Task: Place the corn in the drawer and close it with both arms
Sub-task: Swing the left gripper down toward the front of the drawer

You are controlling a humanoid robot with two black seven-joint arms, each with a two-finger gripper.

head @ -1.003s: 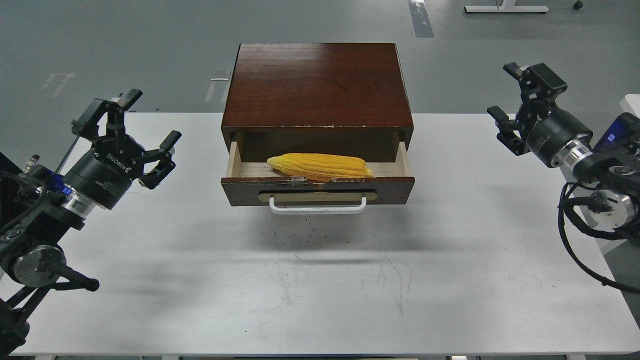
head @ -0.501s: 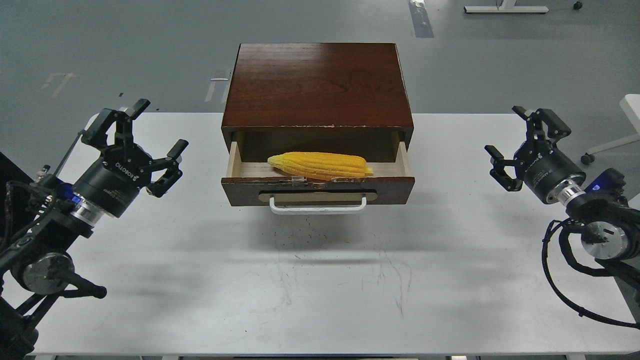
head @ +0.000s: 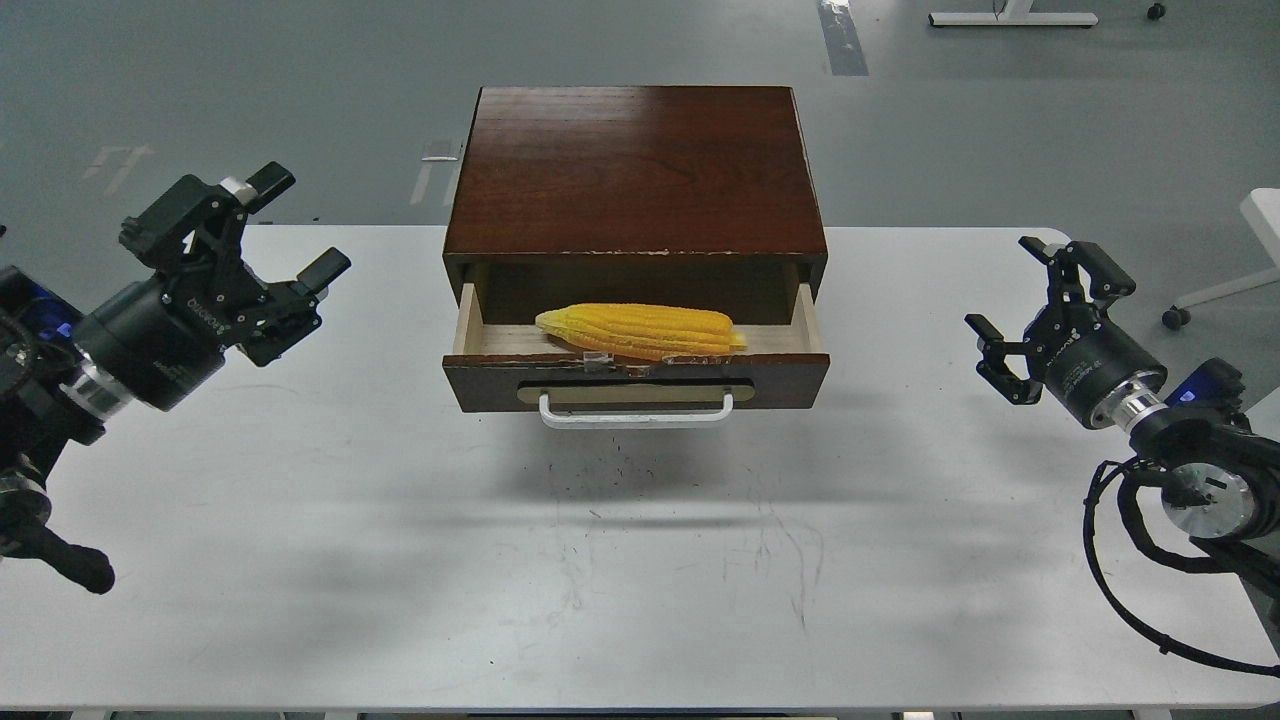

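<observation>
Long yellow ribbed toy corn cob (head: 640,332) lies inside pulled-out dark brown wooden drawer (head: 636,381), so only closing remains. Left pincer (head: 278,228) and right pincer (head: 1040,305) both spread, empty, flanking drawer over white surface (head: 400,560), well apart.

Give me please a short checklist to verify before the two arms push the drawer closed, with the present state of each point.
1. Corn lies inside the drawer: ok.
2. Corn sits low enough to pass under the cabinet top: cannot tell; it rests against the front edge.
3. Drawer is closed: not ok, it is pulled out.
4. Left claw is open, holds nothing, and is apart from the drawer: ok.
5. Right claw is open, holds nothing, and is apart from the drawer: ok.
6. White handle and drawer front are free of obstacles: ok.
</observation>
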